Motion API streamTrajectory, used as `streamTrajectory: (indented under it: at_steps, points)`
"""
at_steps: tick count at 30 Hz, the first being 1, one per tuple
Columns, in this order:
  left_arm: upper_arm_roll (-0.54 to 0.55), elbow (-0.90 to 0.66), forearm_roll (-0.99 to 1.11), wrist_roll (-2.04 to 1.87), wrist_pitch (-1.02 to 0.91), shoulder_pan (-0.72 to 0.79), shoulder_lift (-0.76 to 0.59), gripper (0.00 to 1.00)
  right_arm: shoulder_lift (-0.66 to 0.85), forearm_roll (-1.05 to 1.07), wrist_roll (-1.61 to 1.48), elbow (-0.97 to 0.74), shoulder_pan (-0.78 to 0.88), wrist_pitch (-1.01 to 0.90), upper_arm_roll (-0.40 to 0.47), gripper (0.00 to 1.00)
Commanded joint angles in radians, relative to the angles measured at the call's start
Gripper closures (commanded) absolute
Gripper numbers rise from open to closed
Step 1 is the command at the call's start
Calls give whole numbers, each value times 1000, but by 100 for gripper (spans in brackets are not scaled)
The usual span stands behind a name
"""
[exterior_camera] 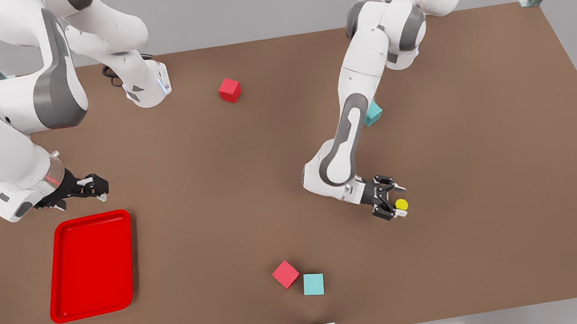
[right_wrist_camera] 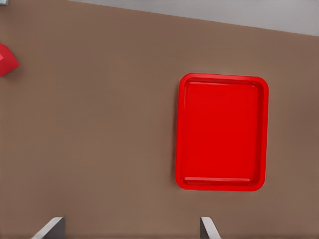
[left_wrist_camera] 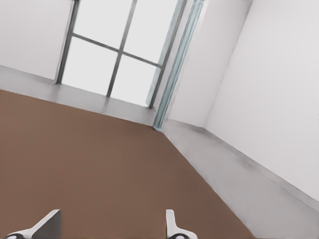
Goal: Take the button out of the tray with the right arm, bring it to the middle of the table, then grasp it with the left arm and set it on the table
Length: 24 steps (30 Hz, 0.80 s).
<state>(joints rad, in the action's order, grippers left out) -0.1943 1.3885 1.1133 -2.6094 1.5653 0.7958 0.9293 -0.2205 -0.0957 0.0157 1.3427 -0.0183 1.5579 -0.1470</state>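
The button (exterior_camera: 401,205), a yellow cap on a dark body, rests low over the table (exterior_camera: 215,193) right of centre in the front view. It sits by the fingertips of my left gripper (exterior_camera: 393,202). In the left wrist view the left gripper (left_wrist_camera: 109,226) is open, its fingers wide apart over bare table. The red tray (exterior_camera: 92,266) lies empty at the front view's left. My right gripper (exterior_camera: 96,188) hangs open just beyond the tray's far rim. In the right wrist view the right gripper (right_wrist_camera: 132,226) looks down at the tray (right_wrist_camera: 222,132).
A red cube (exterior_camera: 229,90) sits near the table's far side, and a teal cube (exterior_camera: 372,113) lies half hidden behind the left arm. Another red cube (exterior_camera: 285,274) and a teal cube (exterior_camera: 313,284) lie together near the front edge.
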Motion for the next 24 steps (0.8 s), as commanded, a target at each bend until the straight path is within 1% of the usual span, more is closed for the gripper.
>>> streamTrajectory:
  at_steps: [1,2,3,4,5,6,7,8,9,10,11,12,15,24]
  points:
    - [1,-3,-30,1444,-197,32,-73,0,1,1,-3,0,0,-1,0,0]
    - [4,-90,-310,1937,-150,23,-142,0,1,1,-3,0,0,1,0,0]
    - [-28,-270,-739,2347,-134,-58,-144,0,1,1,-3,0,0,1,0,0]
    - [-33,-310,-1117,2512,-149,-191,-193,0,1,1,-3,0,0,1,0,0]
    - [-34,-315,-1219,2701,-263,-266,-262,0,1,1,-3,0,0,1,0,0]
    - [-37,-329,-1207,2833,-353,-320,-377,0,1,1,-3,0,1,1,0,0]
    - [-34,-318,-1175,2838,-364,-359,-493,0,1,1,-3,0,0,-1,0,0]
    - [-28,-258,-1155,2856,-376,-394,-636,0,1,-1,-5,0,-6,1,1,0]
    - [-8,-192,-1115,2864,-354,-418,-728,0,1,-1,-5,0,-6,-1,1,0]
    - [29,-139,-1107,2869,-337,-438,-793,0,1,-1,-5,0,-6,-1,1,0]
    - [38,-117,-1106,2872,-329,-440,-814,0,1,-2,-3,0,-5,1,1,0]
    - [64,-43,-1104,2913,-269,-449,-842,0,1,1,-5,0,-6,-1,1,0]
    - [64,-28,-1109,3093,-272,-475,-843,0,1,-2,-3,0,-5,-1,1,0]
    - [64,-17,-1113,3086,-265,-477,-848,0,1,-1,-2,0,-6,1,1,0]
